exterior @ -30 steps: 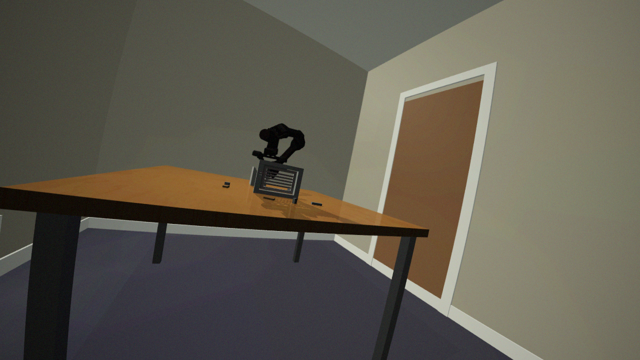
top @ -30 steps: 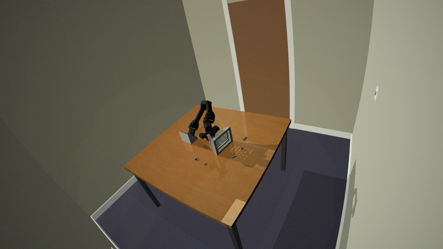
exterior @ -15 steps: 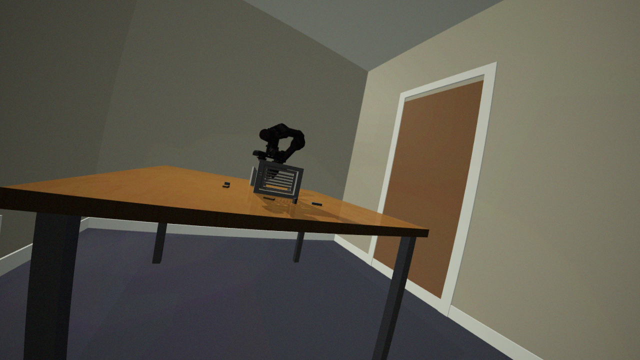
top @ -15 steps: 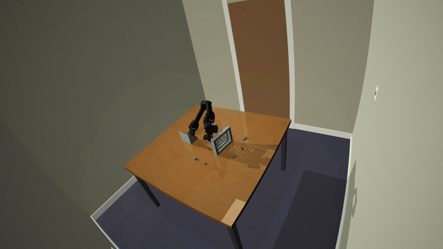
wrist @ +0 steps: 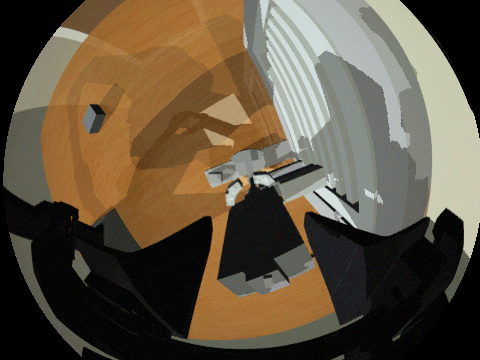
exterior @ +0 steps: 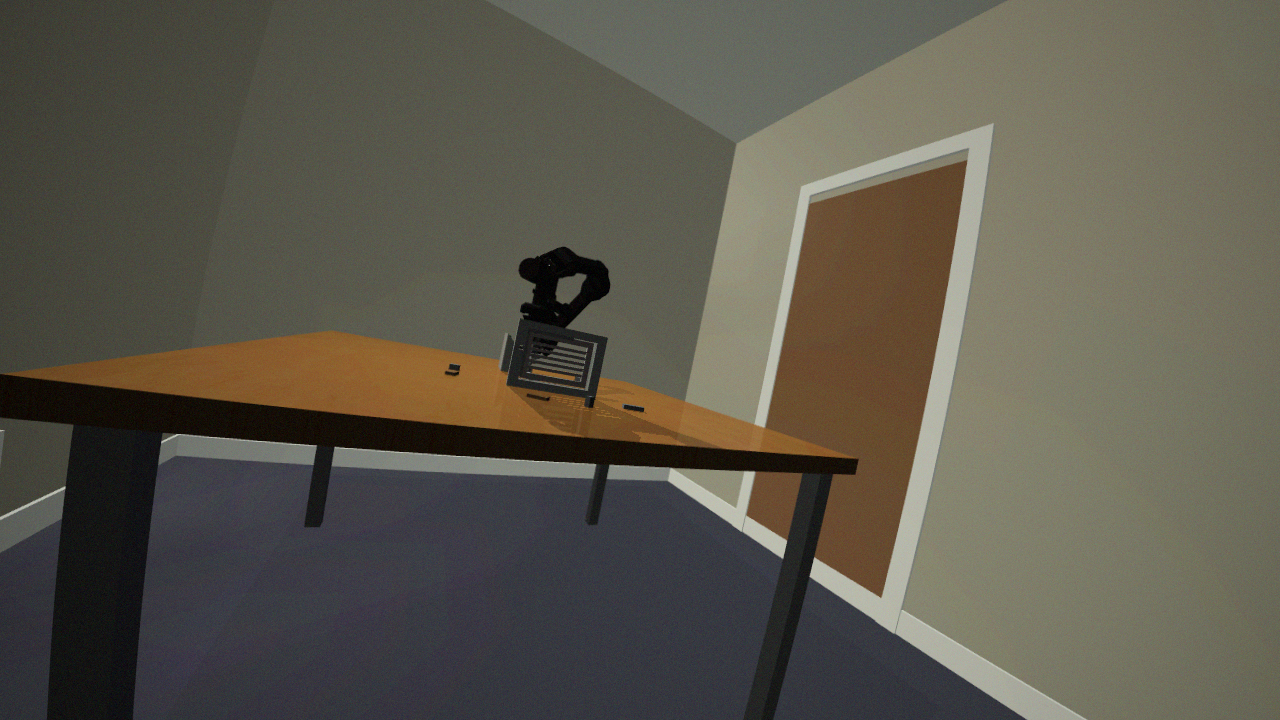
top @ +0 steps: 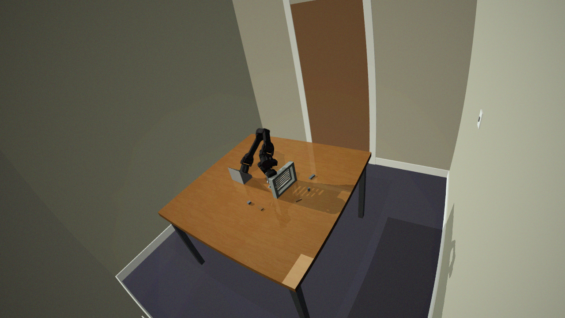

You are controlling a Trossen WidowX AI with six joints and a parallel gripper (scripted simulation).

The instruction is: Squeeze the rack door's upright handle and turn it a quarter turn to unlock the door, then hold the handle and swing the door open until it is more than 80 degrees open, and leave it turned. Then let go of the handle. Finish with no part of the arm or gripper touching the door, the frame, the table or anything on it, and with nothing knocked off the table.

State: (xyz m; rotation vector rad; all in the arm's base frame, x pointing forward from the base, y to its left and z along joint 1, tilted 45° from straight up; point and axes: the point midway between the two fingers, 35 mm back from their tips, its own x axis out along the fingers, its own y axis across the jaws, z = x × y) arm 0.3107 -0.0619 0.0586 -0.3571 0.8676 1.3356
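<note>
The rack frame (top: 274, 190) (exterior: 601, 362) stands upright on the table. Its slatted door (top: 282, 179) (exterior: 559, 356) (wrist: 305, 92) seems to sit inside the frame; its exact angle is unclear. The upright handle (wrist: 260, 235) is a dark tapering bar in the wrist view, seen from above, beside the slatted face. My gripper (wrist: 259, 222) (top: 271, 174) points down at the frame's near left side. Its fingers are open, one on each side of the handle, with visible gaps. How far the handle is turned is unclear. The frame mostly hides the fingers in the exterior view.
A grey upright plate (top: 237, 175) (exterior: 505, 352) stands by the arm's base. Small blocks lie on the table (top: 221, 229): one block (top: 312, 176) (exterior: 633, 408), another (top: 308, 189) (exterior: 589, 402) and a thin strip (top: 298, 200) (exterior: 537, 396) beyond the frame, two pieces (top: 248, 202) (top: 261, 208) on its other side.
</note>
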